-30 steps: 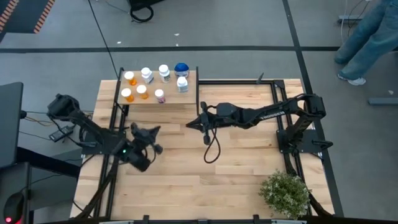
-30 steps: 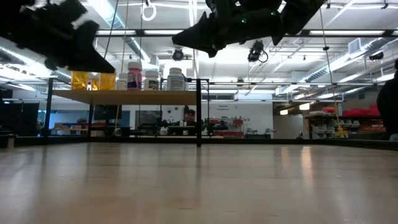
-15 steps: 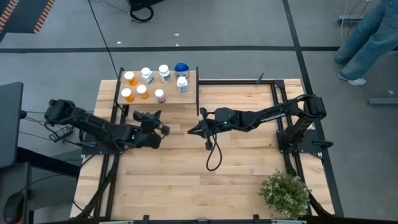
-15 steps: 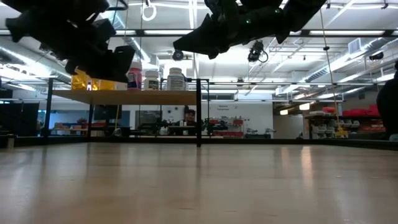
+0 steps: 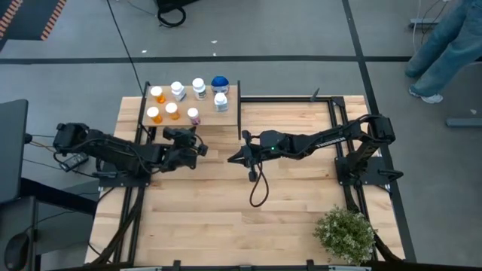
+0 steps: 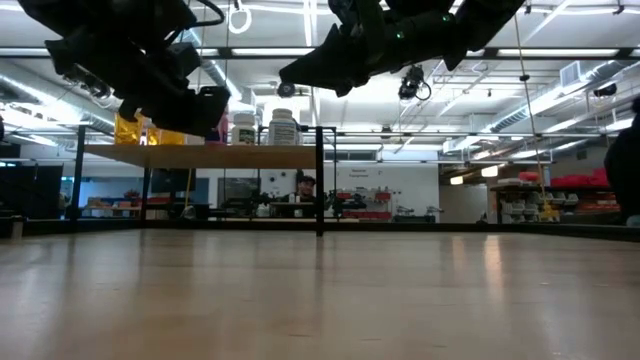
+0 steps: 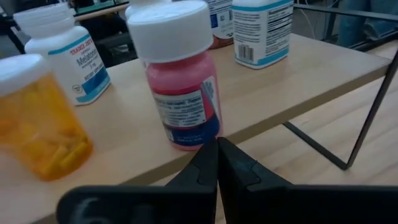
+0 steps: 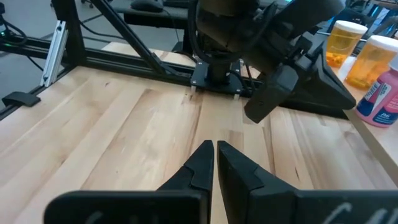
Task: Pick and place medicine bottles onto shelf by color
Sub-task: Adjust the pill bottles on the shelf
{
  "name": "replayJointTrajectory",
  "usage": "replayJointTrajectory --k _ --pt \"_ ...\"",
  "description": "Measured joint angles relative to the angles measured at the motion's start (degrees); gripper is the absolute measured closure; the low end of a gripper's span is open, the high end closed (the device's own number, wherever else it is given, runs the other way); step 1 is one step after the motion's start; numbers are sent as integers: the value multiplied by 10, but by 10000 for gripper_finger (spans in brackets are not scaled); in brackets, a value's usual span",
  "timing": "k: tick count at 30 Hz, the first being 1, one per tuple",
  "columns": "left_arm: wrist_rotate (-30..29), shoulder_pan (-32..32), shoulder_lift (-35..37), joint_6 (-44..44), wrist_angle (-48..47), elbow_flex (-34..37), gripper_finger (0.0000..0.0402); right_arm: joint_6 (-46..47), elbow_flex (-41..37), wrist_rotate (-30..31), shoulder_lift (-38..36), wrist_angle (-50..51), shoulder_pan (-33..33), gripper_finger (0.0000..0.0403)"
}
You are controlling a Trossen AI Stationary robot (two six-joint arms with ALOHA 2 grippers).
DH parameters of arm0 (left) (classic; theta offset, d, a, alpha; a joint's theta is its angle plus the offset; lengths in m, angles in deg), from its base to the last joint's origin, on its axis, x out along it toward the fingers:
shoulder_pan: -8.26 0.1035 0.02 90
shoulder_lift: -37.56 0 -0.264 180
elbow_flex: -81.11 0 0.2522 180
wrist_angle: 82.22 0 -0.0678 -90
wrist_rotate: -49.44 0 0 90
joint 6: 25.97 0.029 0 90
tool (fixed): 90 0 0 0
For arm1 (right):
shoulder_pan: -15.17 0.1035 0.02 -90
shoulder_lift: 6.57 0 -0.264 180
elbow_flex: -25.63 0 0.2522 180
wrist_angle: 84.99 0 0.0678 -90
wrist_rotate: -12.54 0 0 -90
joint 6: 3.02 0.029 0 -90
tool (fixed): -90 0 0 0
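**Eight bottles on the shelf, both hands clenched and empty**

The shelf (image 5: 207, 119) at the counter's (image 5: 226, 218) far left carries eight medicine bottles (image 5: 186, 98): three orange, one pink, three white, one blue-topped. The left hand (image 5: 197, 146), clenched, hovers beside its near edge, facing the pink bottle (image 7: 181, 93). The right hand (image 5: 232, 157), clenched, hangs mid-counter over bare planks.

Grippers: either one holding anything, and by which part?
Nothing held. Left gripper is shut and empty just short of the pink bottle; right gripper is shut and empty above the table.
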Motion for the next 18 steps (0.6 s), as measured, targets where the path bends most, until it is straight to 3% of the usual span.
replayJointTrajectory --k 10,18 --pt "21 24 0 88 85 0 391 1 0 0 0 0 0 376" --pt "50 55 0 98 91 0 394 2 0 0 0 3 0 376"
